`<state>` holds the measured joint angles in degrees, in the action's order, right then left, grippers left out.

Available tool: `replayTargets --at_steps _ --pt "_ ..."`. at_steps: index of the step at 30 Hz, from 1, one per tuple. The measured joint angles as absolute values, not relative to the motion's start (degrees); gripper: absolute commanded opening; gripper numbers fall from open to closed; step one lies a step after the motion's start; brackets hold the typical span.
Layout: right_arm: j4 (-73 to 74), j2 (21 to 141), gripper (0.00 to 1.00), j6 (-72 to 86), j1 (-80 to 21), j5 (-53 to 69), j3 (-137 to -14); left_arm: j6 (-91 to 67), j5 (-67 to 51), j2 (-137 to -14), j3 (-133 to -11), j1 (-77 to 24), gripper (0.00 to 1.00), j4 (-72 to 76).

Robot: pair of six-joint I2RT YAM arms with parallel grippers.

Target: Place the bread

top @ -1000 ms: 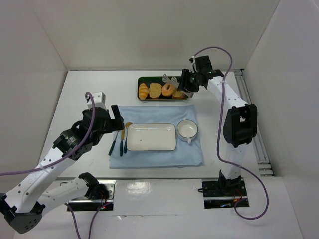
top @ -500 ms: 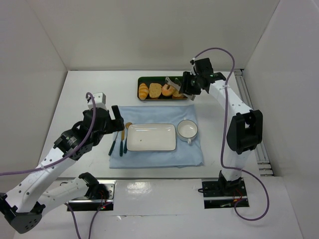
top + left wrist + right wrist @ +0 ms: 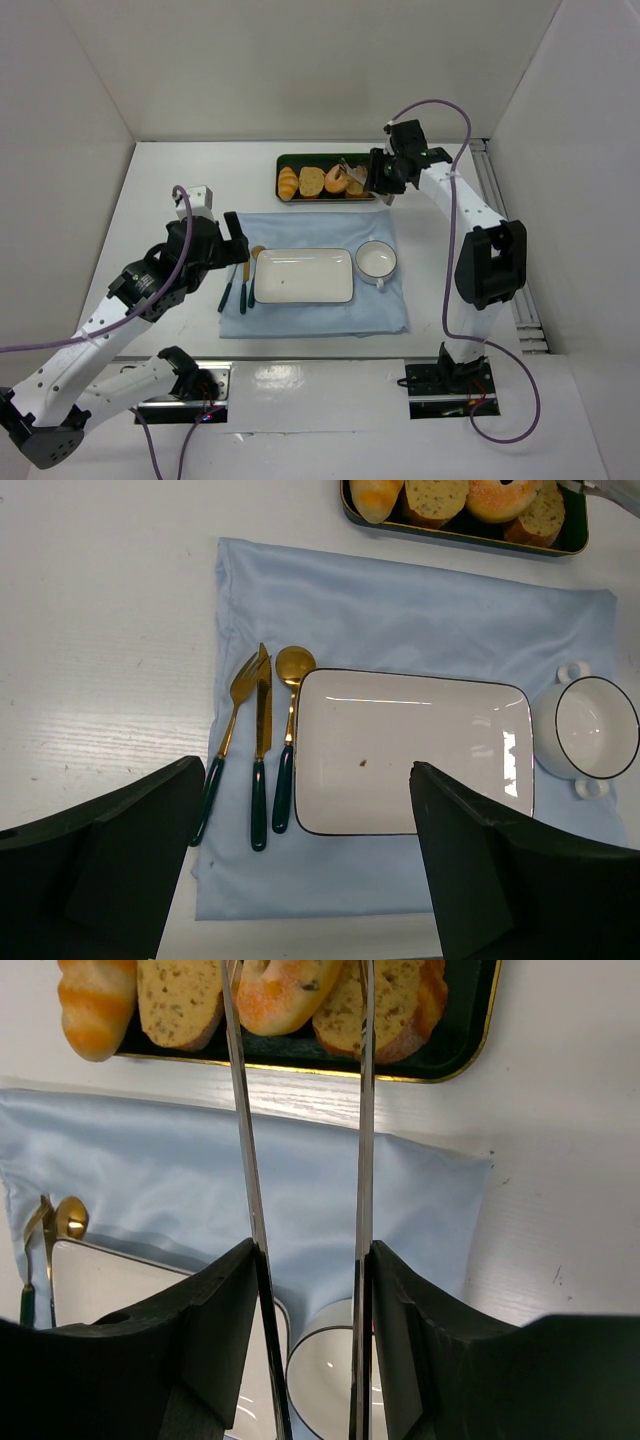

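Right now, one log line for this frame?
right gripper: holding tongs | tongs: tips at bagel in tray | left gripper: open above cloth

No readable text, label, brand, number or sign is noted in any of the three views. The plate [image 3: 420, 730], bowl [image 3: 595, 725] and tray [image 3: 470, 1010] are seen to carry no legible marking.

left hand [image 3: 305, 778] spread, arm bent | right hand [image 3: 312, 1252] clamping tongs [image 3: 240, 1110] — arm outstretched

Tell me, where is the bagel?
In the top view, the bagel sits in the dark tray at the table's far side, between two bread slices.
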<state>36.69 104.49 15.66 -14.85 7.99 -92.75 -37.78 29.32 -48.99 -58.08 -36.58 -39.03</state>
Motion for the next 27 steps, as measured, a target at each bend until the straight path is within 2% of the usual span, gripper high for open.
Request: replayTargets --at_steps 15,18,19,22,27 --pt "33.9 104.5 0.53 17.8 -14.9 12.3 -85.9 -38.0 29.0 -48.4 -57.7 -36.6 0.97 -39.5" --pt "33.6 104.5 0.44 18.1 -14.9 12.9 -85.8 -38.0 29.0 -48.0 -57.7 -36.6 0.97 -39.7" --pt "33.5 104.5 0.36 18.3 -14.9 13.0 -85.8 -38.0 28.9 -47.9 -57.7 -36.6 0.97 -39.7" --pt "33.3 104.7 0.19 18.3 -14.9 13.4 -85.8 -38.2 28.9 -47.8 -57.7 -36.6 0.97 -39.9" --pt "33.4 105.4 0.16 18.5 -15.0 13.0 -86.3 -39.2 28.9 -47.8 -57.7 -36.6 0.97 -39.9"
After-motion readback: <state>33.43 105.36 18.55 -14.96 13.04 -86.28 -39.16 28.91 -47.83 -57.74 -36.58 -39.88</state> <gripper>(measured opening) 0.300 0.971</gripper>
